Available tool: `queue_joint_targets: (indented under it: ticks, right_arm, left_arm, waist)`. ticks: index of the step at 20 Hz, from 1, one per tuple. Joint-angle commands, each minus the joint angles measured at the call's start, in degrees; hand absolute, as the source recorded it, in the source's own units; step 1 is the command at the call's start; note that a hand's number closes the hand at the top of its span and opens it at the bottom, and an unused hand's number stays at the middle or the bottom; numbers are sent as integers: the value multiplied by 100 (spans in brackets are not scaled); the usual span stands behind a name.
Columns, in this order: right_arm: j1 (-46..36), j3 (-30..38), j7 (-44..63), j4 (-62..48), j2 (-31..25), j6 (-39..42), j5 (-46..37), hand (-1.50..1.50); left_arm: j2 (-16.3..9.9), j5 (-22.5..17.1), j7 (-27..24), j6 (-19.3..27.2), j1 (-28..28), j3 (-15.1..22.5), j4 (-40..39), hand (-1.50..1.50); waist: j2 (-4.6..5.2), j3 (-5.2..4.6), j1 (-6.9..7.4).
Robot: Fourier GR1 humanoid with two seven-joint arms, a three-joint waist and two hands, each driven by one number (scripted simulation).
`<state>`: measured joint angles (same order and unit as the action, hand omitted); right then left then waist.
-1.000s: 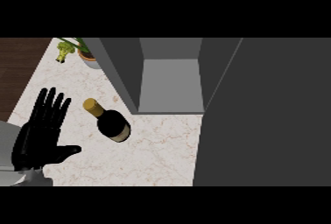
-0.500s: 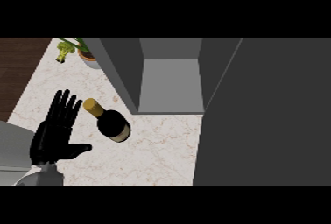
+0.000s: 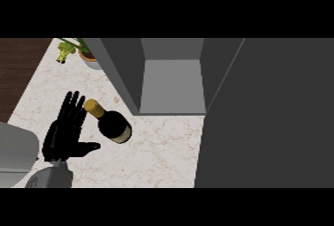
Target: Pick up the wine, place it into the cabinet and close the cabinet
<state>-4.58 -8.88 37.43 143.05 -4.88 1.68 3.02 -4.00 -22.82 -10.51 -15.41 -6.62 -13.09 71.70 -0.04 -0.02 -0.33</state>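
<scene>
Our left hand [image 3: 65, 134], fingers straight and spread, sits just beside the wine [image 3: 109, 122] on the surface [image 3: 157, 154] (right hand unseen); the cabinet [image 3: 171, 79] stands open, its door [image 3: 267, 114] cut off by the frame.

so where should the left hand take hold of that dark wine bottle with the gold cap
Probably around the wide dark body of the dark wine bottle with the gold cap, coming from its left, where the open black left hand already sits. The bottle seems upright, and the body gives more to curl around than the narrow neck.
</scene>
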Motion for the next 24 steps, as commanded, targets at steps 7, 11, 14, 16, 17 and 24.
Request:
queue_joint_targets:
  ticks: [7, 11, 14, 16, 17, 24]
  right_arm:
    - [144, 194, 379, 731, -26, 16, 303, -150]
    - [443, 62, 105, 851, 11, 155, 287, -150]
    - [841, -359, -462, 583, 238, 195, -265, -150]
    - [190, 208, 562, 1180, -50, 2, 413, -150]
    - [137, 279, 398, 816, -78, 96, 429, -150]
    - [271, 790, 10, 563, -189, 405, 908, -150]
  left_arm:
    - [-161, -19, -356, -253, -417, -22, -843, -150]
    - [70, 338, -1021, -207, -160, 144, -1116, -150]
    - [89, 382, -974, -108, -344, 206, -1279, -150]
    - [-135, 160, -884, -342, -433, -14, -1522, -150]
    - [264, 453, -1172, -150, -196, 319, -1402, -150]
    - [120, 389, -1592, -350, -785, 120, -2465, -150]
  waist:
    - [2, 0, 1]
    - [1, 1, -17]
    - [1, 2, -10]
    - [-2, -2, -37]
    - [0, 0, -3]
    - [8, 3, -20]
